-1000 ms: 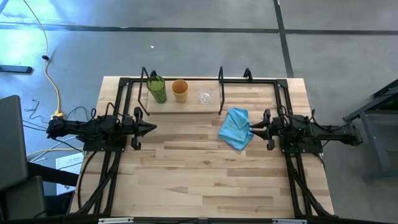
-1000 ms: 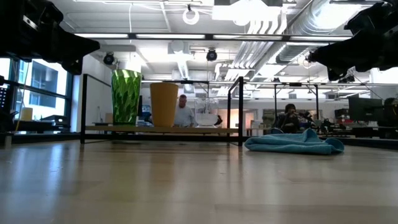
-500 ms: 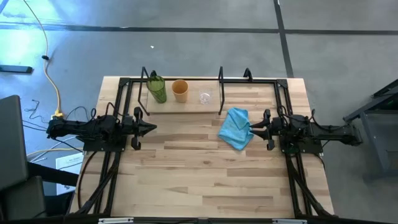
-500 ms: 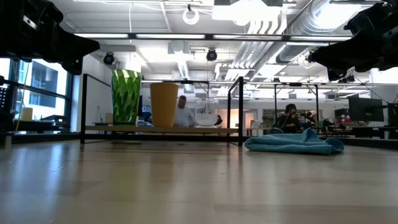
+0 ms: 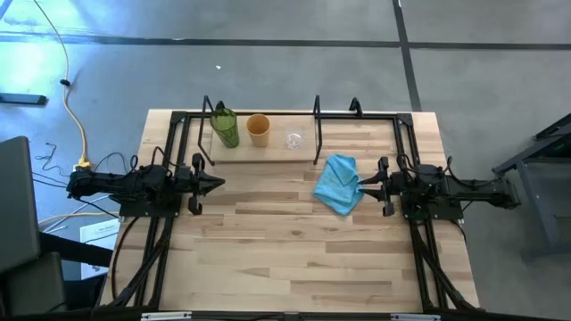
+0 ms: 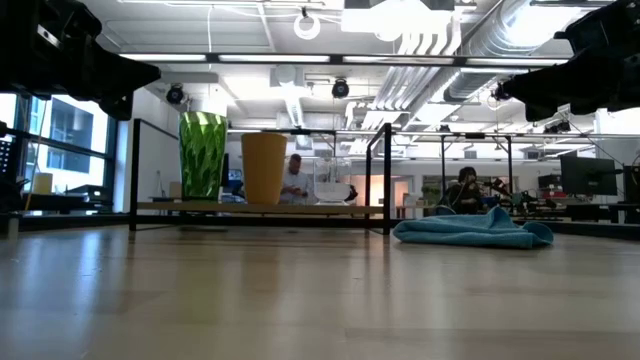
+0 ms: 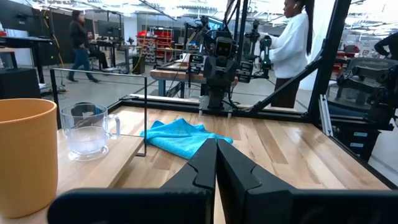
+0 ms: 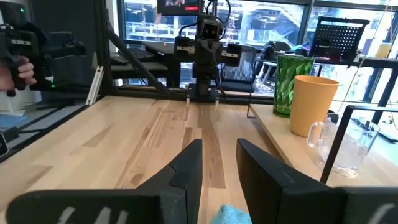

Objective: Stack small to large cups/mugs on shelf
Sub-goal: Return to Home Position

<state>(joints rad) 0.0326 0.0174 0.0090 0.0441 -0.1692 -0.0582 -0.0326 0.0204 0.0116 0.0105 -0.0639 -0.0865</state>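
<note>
Three cups stand in a row on the shelf at the far edge of the worktop, exactly where they were a second ago. The green cup is on the left arm's side, the orange cup is in the middle and the clear glass mug is on the right arm's side. All are upright, each apart from its neighbour.

Nothing on the worktop has shifted. In the low view the right arm's dark bulk sits a touch higher than before, and a person in the room behind has changed pose.

Left arm lies pulled back on its side, and its jaws are pressed together with nothing between them. Right arm mirrors it opposite, its jaws parted by a narrow gap and holding nothing.

Blue cloth lies crumpled just in front of the right jaws, beside the shelf's corner post. Bare wood runs between the two arms and down to the near edge.
</note>
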